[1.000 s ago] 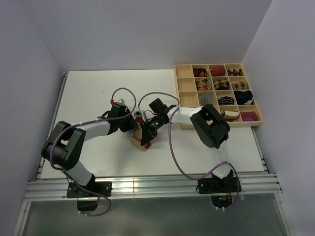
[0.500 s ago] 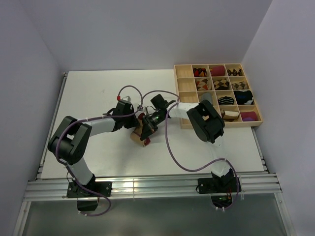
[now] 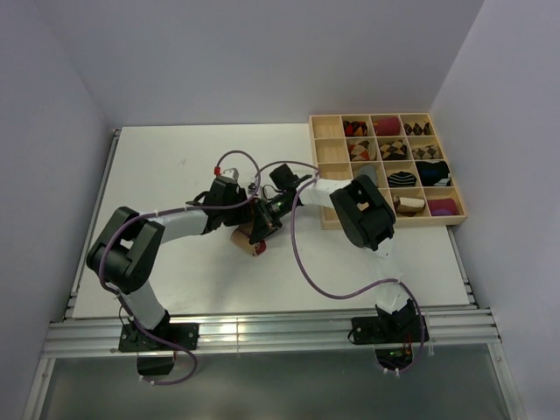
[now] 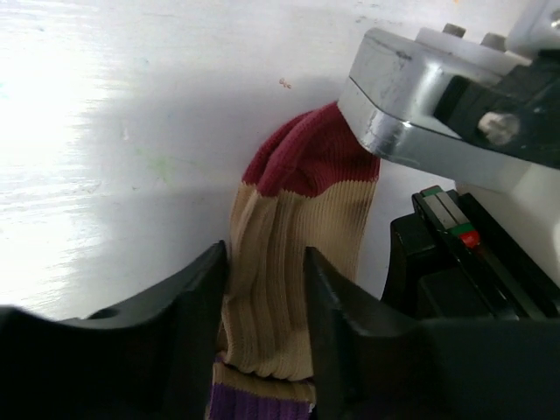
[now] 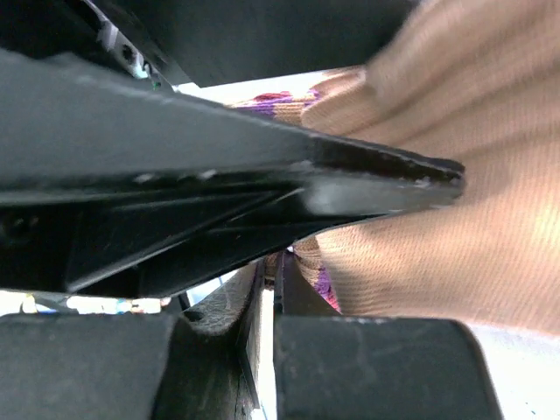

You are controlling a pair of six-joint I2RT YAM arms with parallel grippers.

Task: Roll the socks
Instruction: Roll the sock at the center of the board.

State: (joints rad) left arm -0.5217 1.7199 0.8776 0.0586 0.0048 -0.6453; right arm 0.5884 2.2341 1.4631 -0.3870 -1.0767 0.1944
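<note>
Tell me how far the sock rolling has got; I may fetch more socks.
Done: rolled bundles fill most of the wooden tray. In hand: the beige sock lies between the left jaws, the shut right jaws at its dark-red end, not yet a bundle. Left: finishing that roll; some tray cells are empty.

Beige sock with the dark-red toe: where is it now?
Top view: mid-table, left of the wooden tray, the beige sock sits between the jaws of the left gripper.
</note>
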